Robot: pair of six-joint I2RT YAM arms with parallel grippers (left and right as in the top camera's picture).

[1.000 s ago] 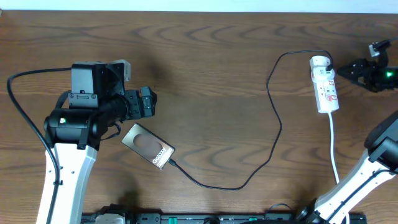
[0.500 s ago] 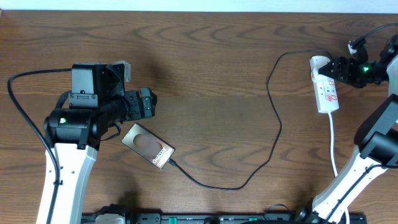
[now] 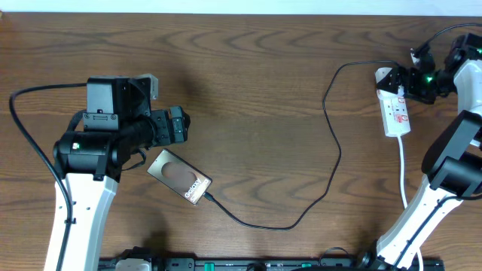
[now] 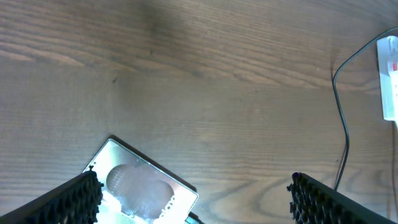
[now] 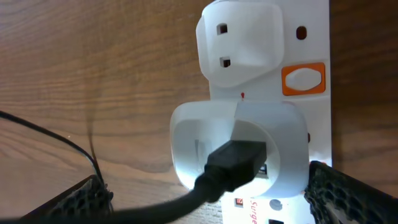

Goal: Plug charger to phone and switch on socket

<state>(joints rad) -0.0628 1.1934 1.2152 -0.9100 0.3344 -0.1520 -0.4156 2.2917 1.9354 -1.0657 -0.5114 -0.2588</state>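
Note:
The phone (image 3: pixel 178 175) lies tilted at the lower left, and the charger cable (image 3: pixel 331 181) is plugged into its lower end. The cable runs right and up to the white socket (image 3: pixel 395 113). My left gripper (image 3: pixel 178 124) is open high above the table just beyond the phone, which also shows in the left wrist view (image 4: pixel 140 186) between the fingers (image 4: pixel 199 208). My right gripper (image 3: pixel 399 81) is open over the socket's far end. In the right wrist view its fingers (image 5: pixel 211 202) straddle a white adapter (image 5: pixel 186 143) holding the black cable plug (image 5: pixel 239 160). An orange switch (image 5: pixel 303 79) sits beyond the adapter.
The socket's white cord (image 3: pixel 404 177) runs down toward the right arm's base. A thick black robot cable (image 3: pixel 22 128) loops at the far left. The table's far edge (image 3: pixel 241 13) is at the top. Bare wood (image 3: pixel 263 98) lies between the arms.
My right gripper has moved left from the table's right edge to over the socket's far end. The left arm, phone and cable have not moved.

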